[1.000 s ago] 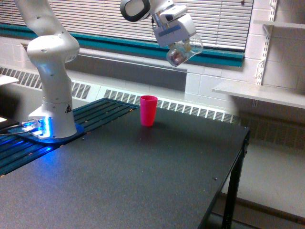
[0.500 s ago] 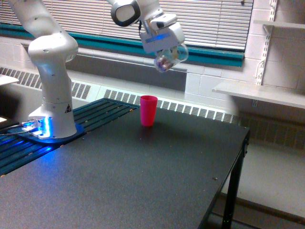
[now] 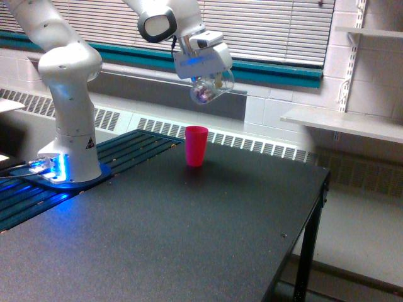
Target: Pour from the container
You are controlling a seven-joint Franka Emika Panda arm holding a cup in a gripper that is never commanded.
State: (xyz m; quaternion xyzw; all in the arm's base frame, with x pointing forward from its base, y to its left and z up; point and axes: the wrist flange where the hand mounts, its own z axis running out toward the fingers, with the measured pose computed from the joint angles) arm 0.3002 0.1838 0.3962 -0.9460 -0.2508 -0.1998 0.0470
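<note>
My gripper (image 3: 208, 80) hangs high over the table, shut on the container (image 3: 210, 87), a small clear plastic cup with dark and pinkish bits showing through its wall. The cup lies tilted, its mouth turned up toward the exterior view's right. Below it stands an opaque bright pink cup (image 3: 196, 145), upright on the black table (image 3: 189, 233). The clear cup sits well above the pink cup's rim and slightly to its right.
The arm's white base (image 3: 68, 126) stands at the exterior view's left on a blue-lit mount. Behind the table run a radiator grille (image 3: 252, 143) and window blinds. A white shelf (image 3: 343, 123) sticks out at the right, past the table's right edge (image 3: 315, 207).
My gripper has carried the clear cup leftward and downward, from right of the pink cup to nearly above it. The pink cup has stayed put.
</note>
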